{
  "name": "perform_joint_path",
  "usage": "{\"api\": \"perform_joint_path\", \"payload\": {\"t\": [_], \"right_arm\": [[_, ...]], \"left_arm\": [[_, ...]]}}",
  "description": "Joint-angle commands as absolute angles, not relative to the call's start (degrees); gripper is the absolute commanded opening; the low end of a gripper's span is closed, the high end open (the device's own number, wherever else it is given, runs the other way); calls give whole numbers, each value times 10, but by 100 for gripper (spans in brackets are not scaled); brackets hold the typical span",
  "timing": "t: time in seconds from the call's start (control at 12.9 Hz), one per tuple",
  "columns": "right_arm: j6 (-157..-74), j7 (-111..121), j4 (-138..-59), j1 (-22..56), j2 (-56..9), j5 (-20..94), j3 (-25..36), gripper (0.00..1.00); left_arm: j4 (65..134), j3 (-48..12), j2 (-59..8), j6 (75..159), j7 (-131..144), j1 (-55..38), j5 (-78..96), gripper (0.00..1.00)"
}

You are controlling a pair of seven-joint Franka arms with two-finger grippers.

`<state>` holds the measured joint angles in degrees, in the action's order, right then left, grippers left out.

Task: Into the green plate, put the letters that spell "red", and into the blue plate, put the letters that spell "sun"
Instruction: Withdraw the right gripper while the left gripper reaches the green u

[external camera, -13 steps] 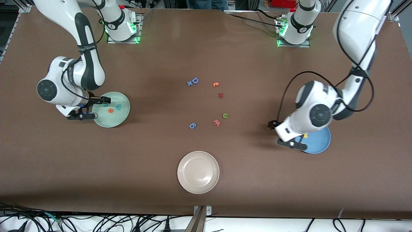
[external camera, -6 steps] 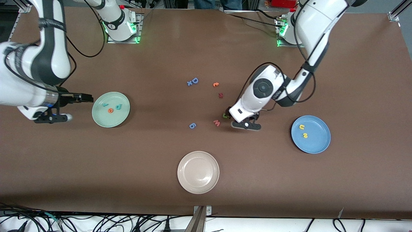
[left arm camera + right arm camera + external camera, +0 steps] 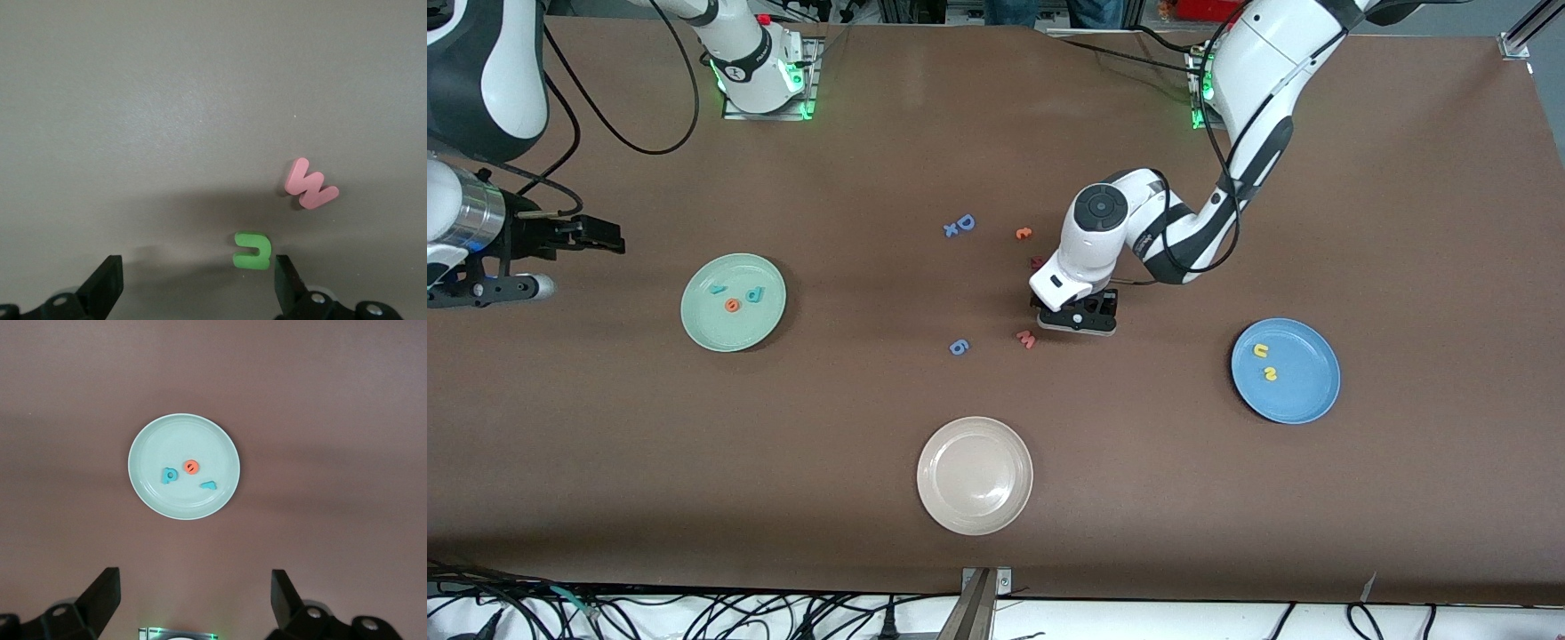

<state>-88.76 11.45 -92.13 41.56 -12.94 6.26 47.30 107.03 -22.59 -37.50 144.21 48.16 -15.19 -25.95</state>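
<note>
Now L gripper has come off the blue plate to mid-table, low over the green letter, jaws apart, not gripping. Yellow pair in blue plate. R gripper has pulled back off the green plate, jaws apart, empty; r/e/d inside it.

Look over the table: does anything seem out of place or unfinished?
The green letter lies on the table beside the pink w, not on the blue plate, which has just two yellow letters. The open left gripper hangs over it.
</note>
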Motion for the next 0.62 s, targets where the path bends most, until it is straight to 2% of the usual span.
{"api": "perform_joint_path", "payload": {"t": [0.0, 0.15, 0.54], "right_arm": [[-861, 72, -890, 428, -131, 44, 471, 100], [-848, 64, -871, 428, -132, 49, 469, 100], [-869, 63, -860, 440, -135, 50, 468, 100]], "left_arm": [[1030, -222, -408, 1447, 496, -166, -279, 99], [1008, -221, -422, 1445, 490, -169, -279, 99], [1005, -219, -424, 1438, 466, -170, -279, 98]]}}
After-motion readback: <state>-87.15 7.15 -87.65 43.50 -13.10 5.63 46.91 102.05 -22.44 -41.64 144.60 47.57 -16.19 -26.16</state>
